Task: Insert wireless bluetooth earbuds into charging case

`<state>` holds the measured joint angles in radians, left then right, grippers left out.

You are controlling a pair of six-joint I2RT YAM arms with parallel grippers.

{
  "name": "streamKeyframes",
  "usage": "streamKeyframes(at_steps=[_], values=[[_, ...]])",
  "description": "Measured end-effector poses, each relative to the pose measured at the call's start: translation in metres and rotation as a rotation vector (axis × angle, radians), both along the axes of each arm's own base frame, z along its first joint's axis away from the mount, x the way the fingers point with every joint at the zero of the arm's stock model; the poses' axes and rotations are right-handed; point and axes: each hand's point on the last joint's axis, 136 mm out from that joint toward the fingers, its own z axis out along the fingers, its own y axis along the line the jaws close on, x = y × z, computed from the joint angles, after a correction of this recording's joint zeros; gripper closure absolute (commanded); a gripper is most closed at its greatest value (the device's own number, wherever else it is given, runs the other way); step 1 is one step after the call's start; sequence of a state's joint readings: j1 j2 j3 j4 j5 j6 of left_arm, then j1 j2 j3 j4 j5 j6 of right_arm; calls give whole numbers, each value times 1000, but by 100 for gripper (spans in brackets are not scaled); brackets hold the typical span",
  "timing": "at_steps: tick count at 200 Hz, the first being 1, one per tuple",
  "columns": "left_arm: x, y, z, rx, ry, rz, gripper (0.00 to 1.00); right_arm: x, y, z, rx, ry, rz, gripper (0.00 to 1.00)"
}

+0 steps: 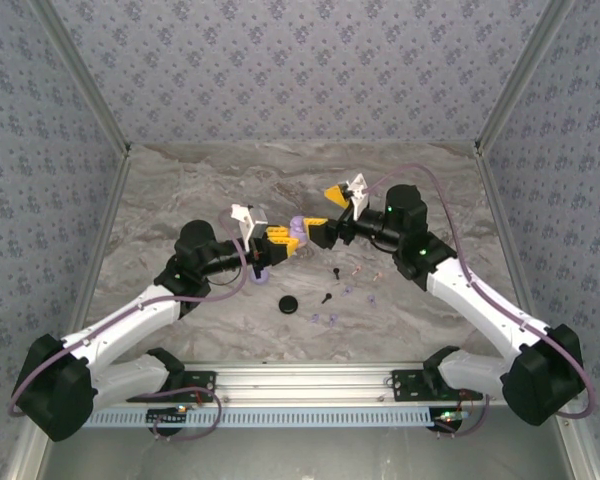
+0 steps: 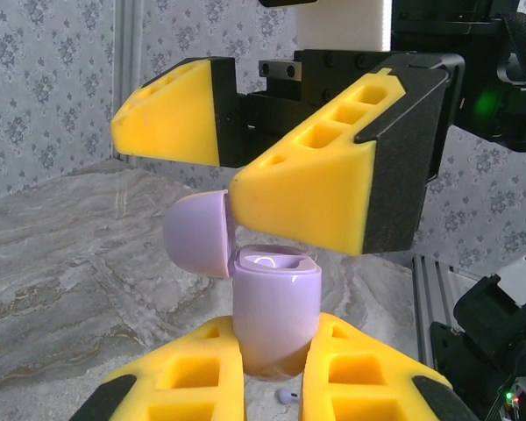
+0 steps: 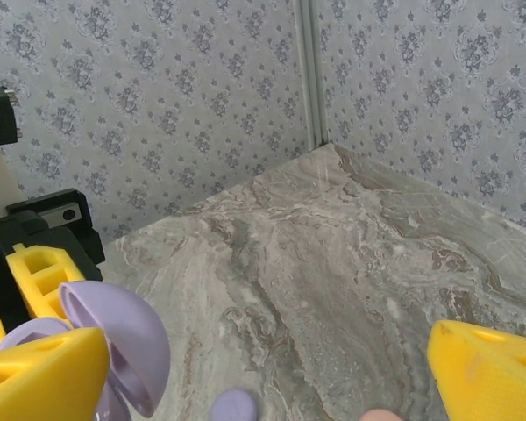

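My left gripper [image 1: 286, 240] is shut on the body of a lilac charging case [image 2: 276, 303], held upright between its yellow fingers [image 2: 184, 377]. The case's lid [image 2: 200, 232] is swung open to the back. My right gripper [image 1: 325, 210] faces it, open wide, with one yellow finger [image 2: 316, 189] just above the case mouth beside the lid and the other [image 2: 171, 123] higher up. In the right wrist view the lid [image 3: 123, 338] sits by the left finger [image 3: 39, 373]. Several earbuds lie loose on the table: black [image 1: 326, 296], lilac [image 1: 315, 319] and pale pink [image 1: 358, 270].
A black round case [image 1: 289, 305] lies on the marble table [image 1: 180, 190] in front of the grippers. One lilac earbud [image 2: 283, 396] lies under the held case. Patterned walls close in the back and both sides. A metal rail [image 1: 310, 380] runs along the near edge.
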<state>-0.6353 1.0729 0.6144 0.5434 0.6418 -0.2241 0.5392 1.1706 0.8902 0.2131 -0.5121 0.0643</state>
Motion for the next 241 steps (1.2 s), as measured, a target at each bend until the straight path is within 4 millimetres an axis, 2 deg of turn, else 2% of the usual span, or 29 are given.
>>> streamKeyframes(at_steps=[32, 53, 87, 97, 114, 127, 149, 176, 189, 204, 241], values=[[1, 0, -2, 8, 2, 3, 91, 1, -3, 1, 0, 1, -7, 4], [1, 0, -5, 19, 7, 8, 91, -4, -13, 9, 3, -4, -26, 3], [6, 2, -4, 16, 1, 37, 92, -17, -48, 26, 10, 27, -157, 0], [7, 3, -1, 5, -15, 49, 92, -18, -61, 25, 0, 76, -226, 2], [5, 8, 1, -14, -44, 66, 92, -16, -85, 16, -29, 195, -363, 11], [1, 10, 0, -15, -63, 69, 92, -15, -103, -3, -68, 319, -472, 16], [-3, 12, 5, -18, -104, 68, 92, -23, -127, -63, -190, 554, -612, 19], [-9, 15, 14, -26, -151, 60, 93, -41, -140, -143, -346, 829, -698, 26], [-12, 16, 16, -26, -164, 57, 93, -48, -141, -172, -400, 935, -724, 29], [-14, 17, 18, -25, -173, 54, 93, -54, -137, -195, -434, 1028, -749, 31], [-17, 18, 21, -24, -198, 49, 93, -55, -110, -224, -436, 1139, -776, 41]])
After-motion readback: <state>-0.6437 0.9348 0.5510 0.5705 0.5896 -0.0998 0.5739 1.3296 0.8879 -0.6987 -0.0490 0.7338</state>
